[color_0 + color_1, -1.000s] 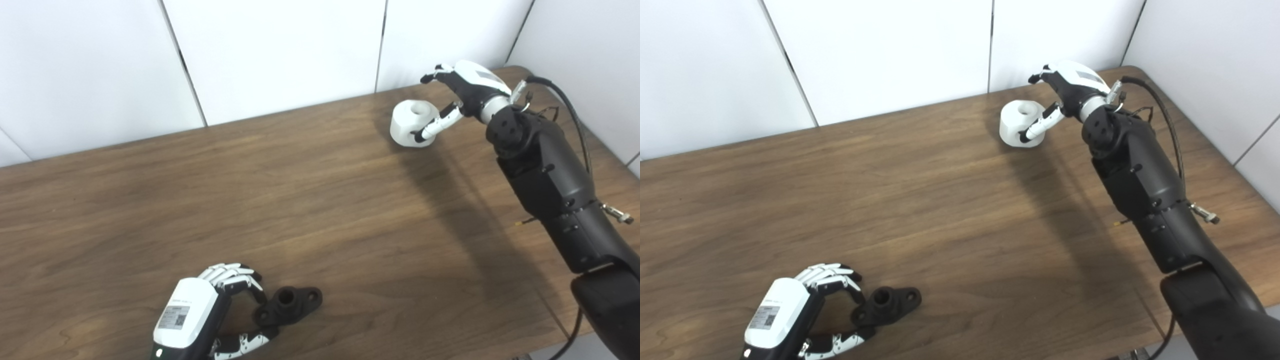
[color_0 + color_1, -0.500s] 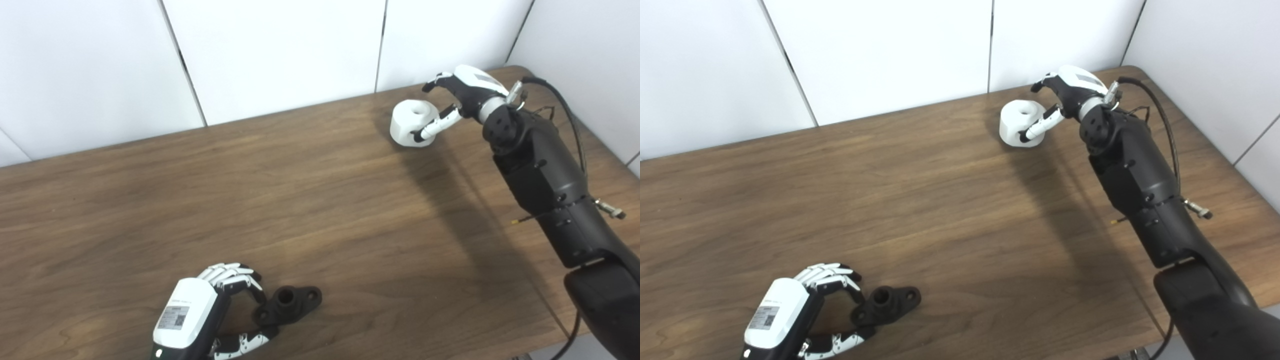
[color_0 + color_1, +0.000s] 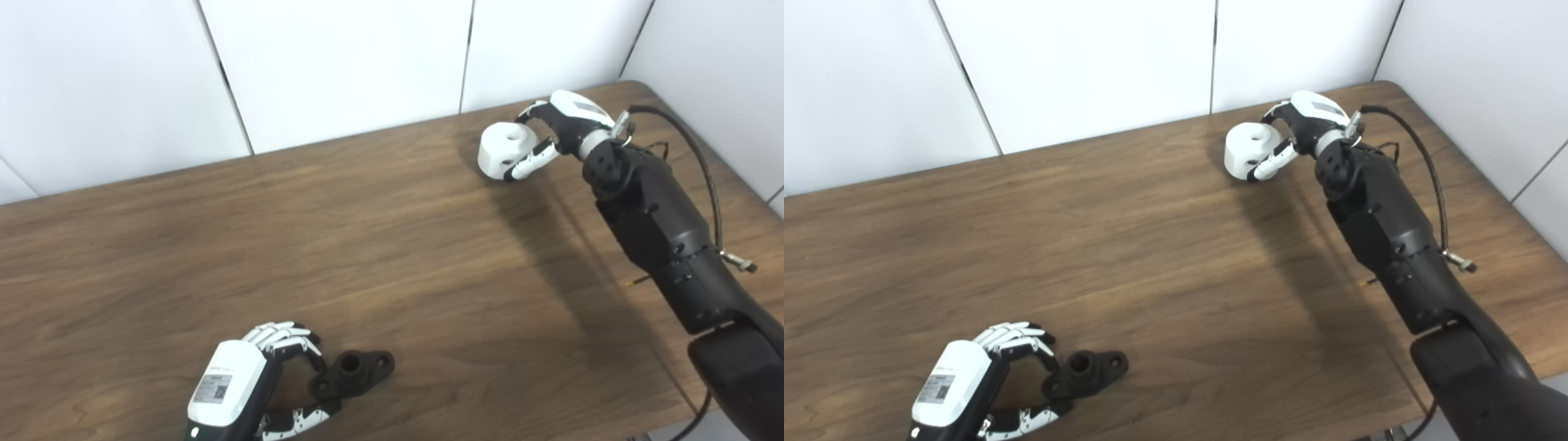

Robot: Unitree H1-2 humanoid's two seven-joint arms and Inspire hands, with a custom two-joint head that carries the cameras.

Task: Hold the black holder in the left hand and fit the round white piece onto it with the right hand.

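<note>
The black holder [image 3: 358,370] lies on the wooden table [image 3: 392,245] near the front left. My left hand [image 3: 245,383] is beside it, its fingers and thumb closed around the holder's left end. The round white piece [image 3: 501,147], with a hole in its top, is at the far right of the table and stands flat. My right hand [image 3: 566,122] is shut on it, fingers over its back and thumb against its front. The same scene shows in the right eye view, with the piece [image 3: 1244,150] and the holder [image 3: 1087,370].
White wall panels [image 3: 343,61] stand behind the table's far edge and along its right side. A black cable [image 3: 704,165] loops off my right forearm. The table's front edge runs close to my left hand.
My right hand has closed its fingers over the white piece, and the piece still stands flat. My left hand and the holder have not moved.
</note>
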